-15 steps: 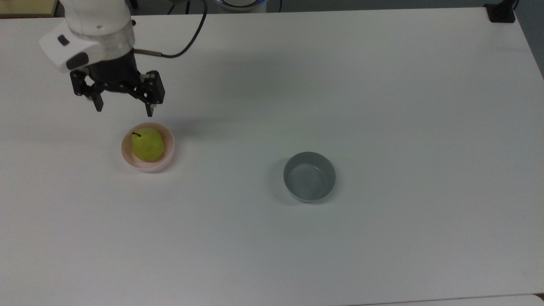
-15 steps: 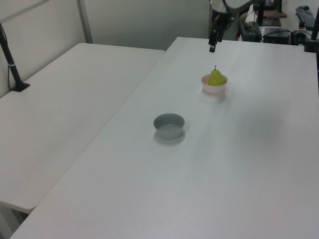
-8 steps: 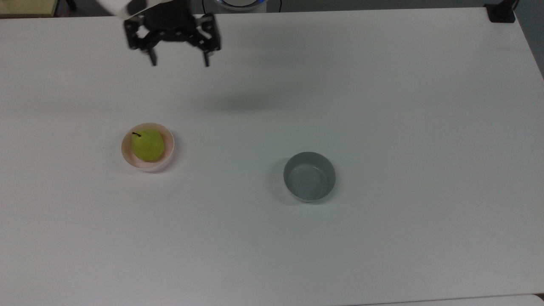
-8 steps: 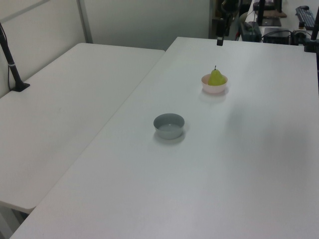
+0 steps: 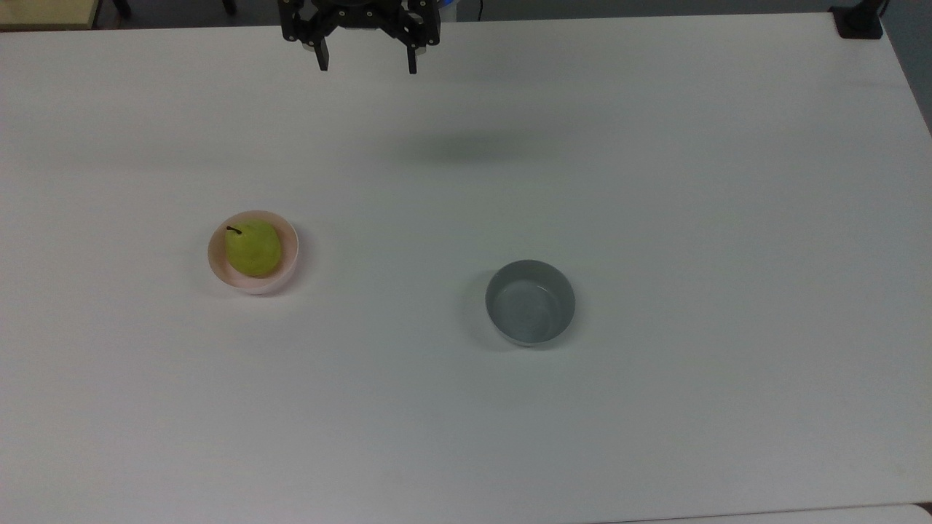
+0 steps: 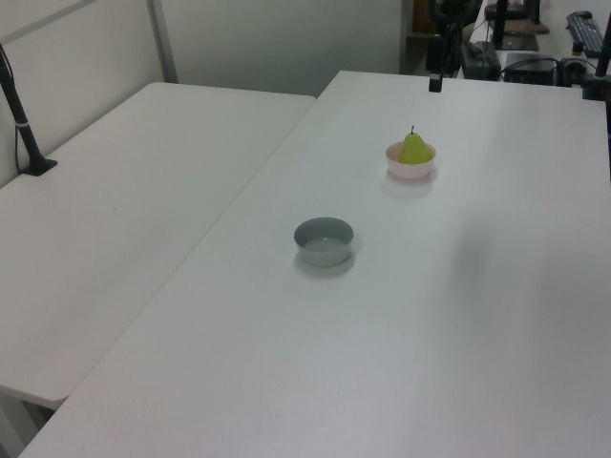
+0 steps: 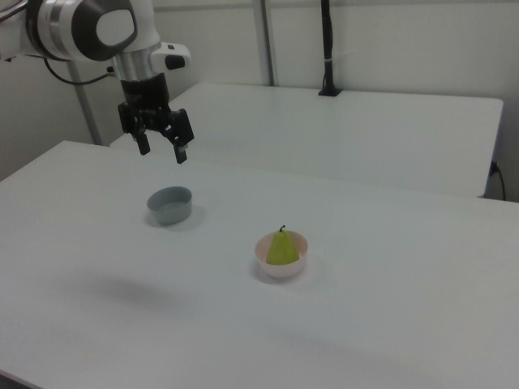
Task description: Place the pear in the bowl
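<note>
Pear [image 5: 253, 248] sits upright in the pink bowl [image 5: 287, 257], stem up, at left of centre in the top view and lower centre in the right view, on the white tabletop [image 5: 655, 182]. Claw [image 5: 366, 64] hangs at the top edge of the top view, upper left in the right view, fingers spread and holding nothing, well apart from the bowl. Grey bowl [image 5: 530, 303] stands near the middle of the top view, apart from both.
</note>
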